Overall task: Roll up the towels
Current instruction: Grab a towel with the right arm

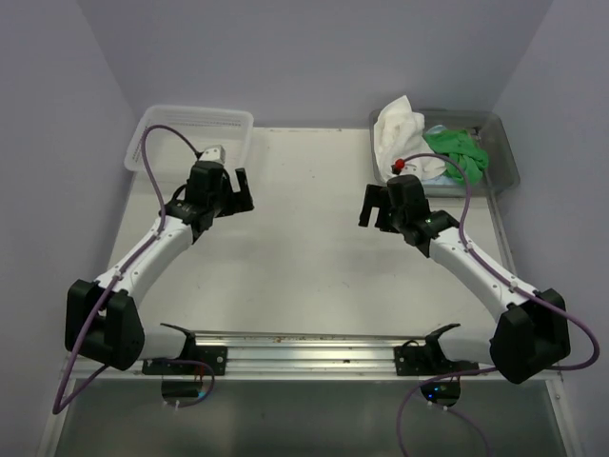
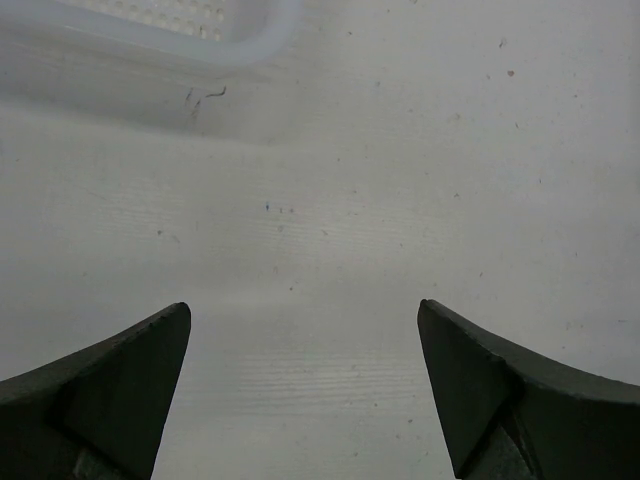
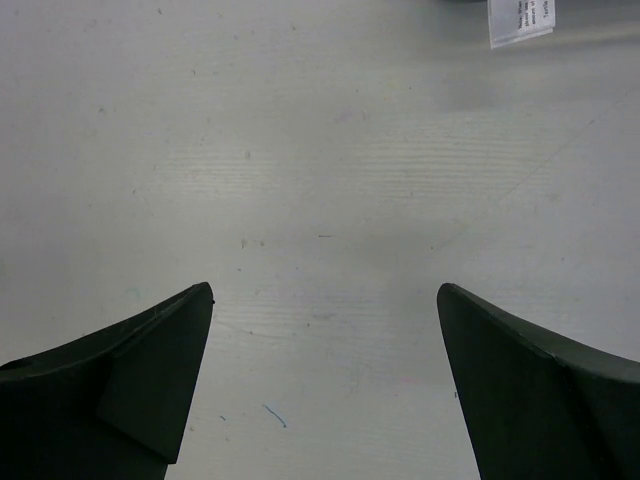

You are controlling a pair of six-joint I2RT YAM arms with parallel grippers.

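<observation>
Read the top view as a clock face centred on the table (image 1: 304, 267), with 6 o'clock at the near edge. A metal rail (image 1: 314, 345) runs along that edge. The black arm bases sit at about 7 and 5 o'clock, each trailing a purple cable (image 1: 95, 314).

From there the white arms slant inward. The left gripper (image 1: 236, 195) hangs over bare tabletop at about 10 o'clock and the right gripper (image 1: 373, 211) at about 2 o'clock, well apart from each other. Both stand spread as wide as they go and hold nothing. In the left wrist view the dark fingers (image 2: 110, 400) sit at the two lower corners with only speckled table surface between them. The right wrist view shows the same wide gap over the table, plus a small printed label (image 3: 520, 20) at its 1 o'clock corner.

Farther back, at 11 o'clock, a white lattice basket (image 1: 166, 124) sits at the far left corner of the table, just beyond the left gripper. One rounded corner of it shows at the top of the left wrist view.

At 1 o'clock, in the far right corner, stands a grey plastic tub (image 1: 502, 157) with all three towels heaped loosely inside, unrolled. The white towel (image 1: 398, 129) rises over the tub's left end. The green towel (image 1: 459, 152) lies crumpled to its right. A patch of the light blue towel (image 1: 436, 129) shows between them. The right gripper is near the tub but touches none of the towels.
</observation>
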